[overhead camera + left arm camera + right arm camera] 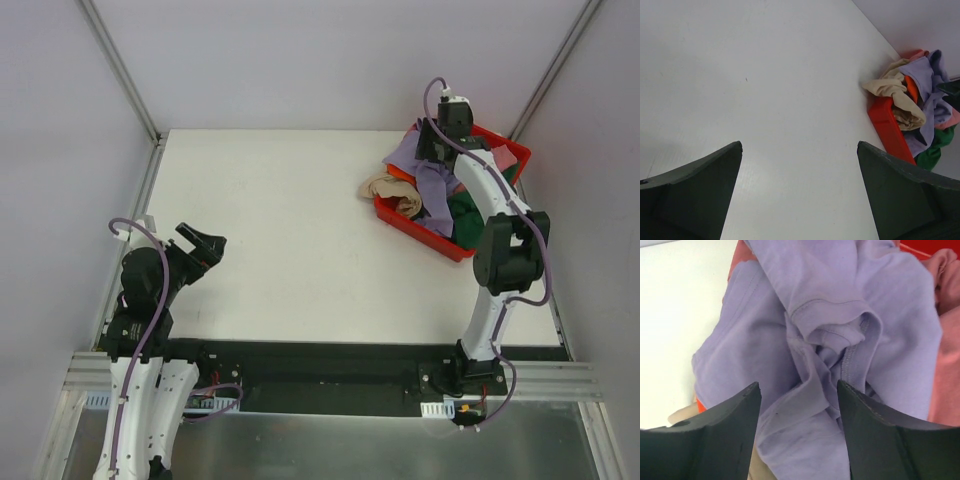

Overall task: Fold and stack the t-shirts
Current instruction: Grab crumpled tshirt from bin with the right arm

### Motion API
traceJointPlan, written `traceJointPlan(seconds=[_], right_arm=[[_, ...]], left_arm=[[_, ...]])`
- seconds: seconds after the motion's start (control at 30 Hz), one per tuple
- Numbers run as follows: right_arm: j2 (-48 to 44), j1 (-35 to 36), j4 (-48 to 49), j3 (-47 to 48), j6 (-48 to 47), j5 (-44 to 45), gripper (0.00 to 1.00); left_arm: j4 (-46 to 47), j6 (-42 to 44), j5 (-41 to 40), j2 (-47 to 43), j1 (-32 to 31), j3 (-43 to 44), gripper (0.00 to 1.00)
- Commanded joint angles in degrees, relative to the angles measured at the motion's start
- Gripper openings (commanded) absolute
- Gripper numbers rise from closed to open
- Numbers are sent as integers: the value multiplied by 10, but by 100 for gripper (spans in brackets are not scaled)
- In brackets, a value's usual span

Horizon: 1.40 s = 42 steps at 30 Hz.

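Presently the right gripper is spread, with the lavender t-shirt bunched below and between its jaws in the red bin. If closed here, the tangled pink t-shirt beside one jaw could be dragged along. The left gripper is spread, with nothing between its jaws.

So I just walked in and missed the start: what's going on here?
The right claw hangs open over the lavender t-shirt, which lies crumpled on top of the pile in the red bin at the table's far right. A beige shirt, a pink shirt and a dark green shirt are bunched in there too. The left claw is open and empty above the table. Nothing is folded or stacked yet.
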Motion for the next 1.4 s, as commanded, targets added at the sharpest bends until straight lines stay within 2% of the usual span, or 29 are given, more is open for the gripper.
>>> traceJointPlan(seconds=[0.0, 0.2, 0.27, 0.3, 0.4, 0.5, 0.53, 0.67, 0.73, 0.87, 0.9, 1.1, 1.27, 1.33, 1.37], right_arm=[[1, 3, -14, 35, 25, 9, 63], [12, 3, -43, 26, 37, 18, 62], [17, 3, -44, 22, 36, 17, 57], [19, 3, -46, 24, 33, 14, 52], [8, 3, -38, 27, 31, 17, 20], [-31, 4, -21, 43, 10, -6, 4], [-46, 4, -25, 67, 1, -16, 1], [-123, 9, -15, 119, -50, -25, 1], [-167, 13, 9, 129, -84, -65, 1], [-242, 26, 35, 169, -90, -101, 1], [-258, 29, 47, 171, -81, -115, 1], [-336, 71, 127, 163, 44, -329, 1], [-331, 119, 203, 205, 203, -470, 1], [-319, 154, 219, 227, 220, -503, 1], [-307, 177, 183, 255, 207, -503, 1]], left_arm=[[7, -7, -1, 2, 2, -6, 98], [7, -10, -6, 14, 3, -5, 99], [6, -9, -5, 16, 3, -4, 98], [7, -11, -7, 15, 2, -5, 98], [6, -11, -10, 14, 3, -8, 98], [6, -9, -10, 13, 2, -3, 99], [6, -10, -8, 12, 2, -2, 98], [6, -11, 0, 9, 2, -1, 99], [6, -22, -11, 10, 2, 1, 99], [7, -22, 7, 25, 2, 23, 99], [8, -22, 14, 29, 2, 30, 99], [9, -4, 26, 41, 2, 50, 99], [9, 5, 57, 52, 2, 65, 98], [9, 7, 65, 53, 2, 65, 98], [9, 9, 62, 53, 3, 65, 98]])
